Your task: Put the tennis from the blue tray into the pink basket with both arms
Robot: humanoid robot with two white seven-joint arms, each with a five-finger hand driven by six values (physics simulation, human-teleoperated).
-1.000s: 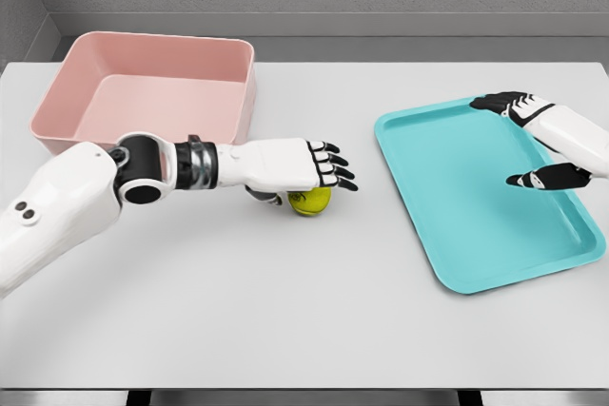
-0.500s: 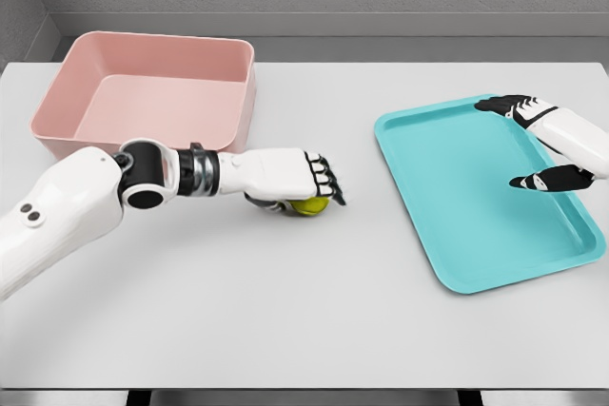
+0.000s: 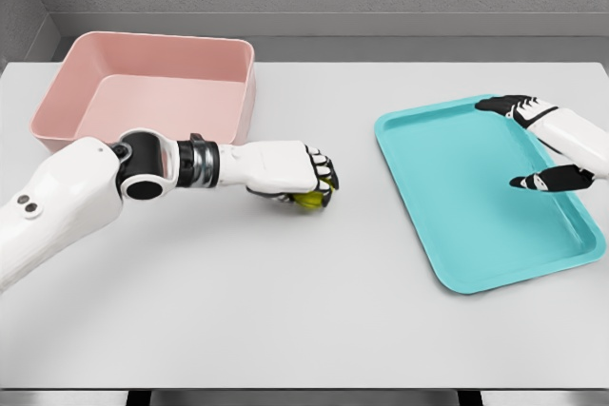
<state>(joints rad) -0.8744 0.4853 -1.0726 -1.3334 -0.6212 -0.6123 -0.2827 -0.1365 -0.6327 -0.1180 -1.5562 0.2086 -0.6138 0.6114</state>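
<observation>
**A:** Yellow-green ball, that's the tennis ball [image 3: 309, 200], and it's nowhere near the tray. It's out on the white table [image 3: 285, 311], roughly mid-table, between the pink basket [image 3: 152, 92] and the blue tray [image 3: 485, 197], closer to the basket side.

**B:** Yep, and the left hand [image 3: 290, 173] is right on it. Arm comes in from the lower left, stretched across the table, palm down over the ball. The black fingers [image 3: 326, 178] are curled down around the front of it, so only a sliver of yellow peeks out underneath.

**A:** So it's gripping it?

**B:** Looks like a grasp to me, fingers wrapped over the top and front. Whether the ball is lifted or sitting on the table, I honestly can't tell from this angle, the hand covers too much.

**A:** What about the other one?

**B:** Right hand [image 3: 538, 140] is over by the far right edge of the tray, above its back corner. Fingers spread and loose, thumb hanging down apart from the rest, nothing in it.

**A:** Basket?

**B:** Back left of the table, just behind the left forearm. The ball is in front of its right corner, not touching the wall.
</observation>
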